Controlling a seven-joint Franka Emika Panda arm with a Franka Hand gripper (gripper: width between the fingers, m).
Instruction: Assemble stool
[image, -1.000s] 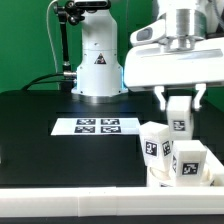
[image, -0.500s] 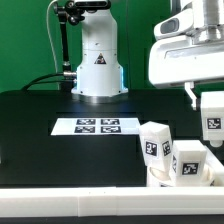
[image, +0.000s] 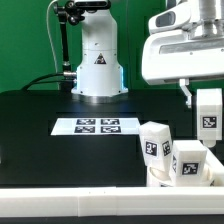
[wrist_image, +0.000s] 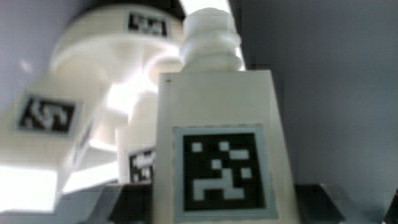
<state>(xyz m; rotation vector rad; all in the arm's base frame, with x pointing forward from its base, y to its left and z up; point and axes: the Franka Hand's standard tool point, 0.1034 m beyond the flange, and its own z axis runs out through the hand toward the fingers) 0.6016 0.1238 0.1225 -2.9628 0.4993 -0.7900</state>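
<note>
My gripper (image: 205, 100) hangs at the exterior view's right edge, shut on a white blocky stool leg (image: 207, 115) with a black-and-white tag, held above the table. In the wrist view that leg (wrist_image: 214, 140) fills the middle, its threaded peg end pointing away. Below it, at the front right, the round white seat (image: 165, 176) lies with two legs standing up from it (image: 154, 141) (image: 189, 159). The wrist view shows the seat and legs blurred behind the held leg (wrist_image: 98, 80).
The marker board (image: 96, 126) lies flat on the black table in the middle. The robot base (image: 97, 65) stands at the back. A white rail (image: 60, 190) runs along the front edge.
The gripper has carried the leg toward the exterior view's right, away from above the seat, then lifted it slightly. The seat and its two legs have not moved.
</note>
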